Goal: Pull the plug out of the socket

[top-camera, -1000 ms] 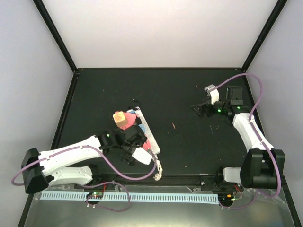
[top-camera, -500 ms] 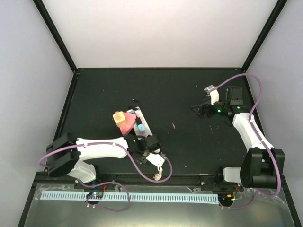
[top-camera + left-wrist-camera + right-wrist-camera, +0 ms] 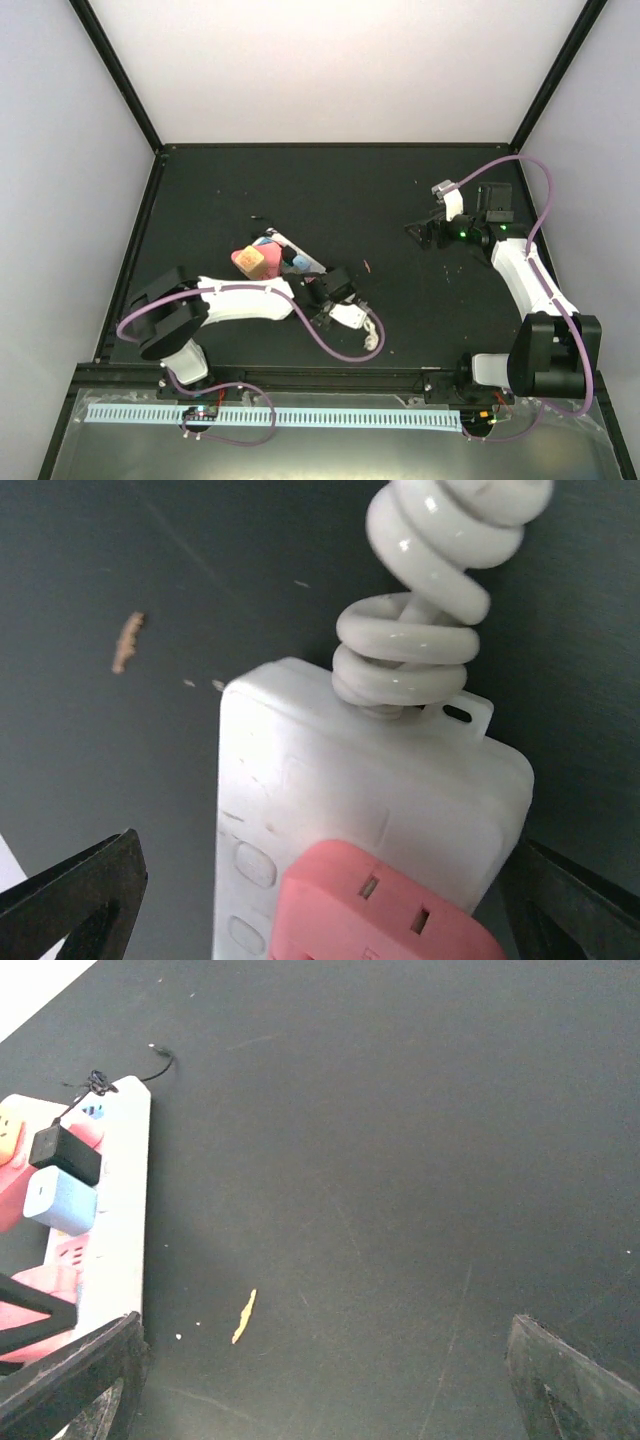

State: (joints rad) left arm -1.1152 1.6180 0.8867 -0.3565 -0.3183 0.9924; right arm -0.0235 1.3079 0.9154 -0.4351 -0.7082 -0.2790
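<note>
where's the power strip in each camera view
Top external: socket left of centre, lying at an angle.
Left wrist: socket fills the lower centre.
Right wrist: socket along the left edge.
Shared landmark: tan scrap beside it.

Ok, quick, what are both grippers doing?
Left gripper: open, straddling the socket at its cord end.
Right gripper: open, holding nothing.

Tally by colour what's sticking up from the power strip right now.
black plug: 1
light blue plug: 1
pink-and-orange block: 1
pink plug: 1
Total: 4, all on the power strip.
</note>
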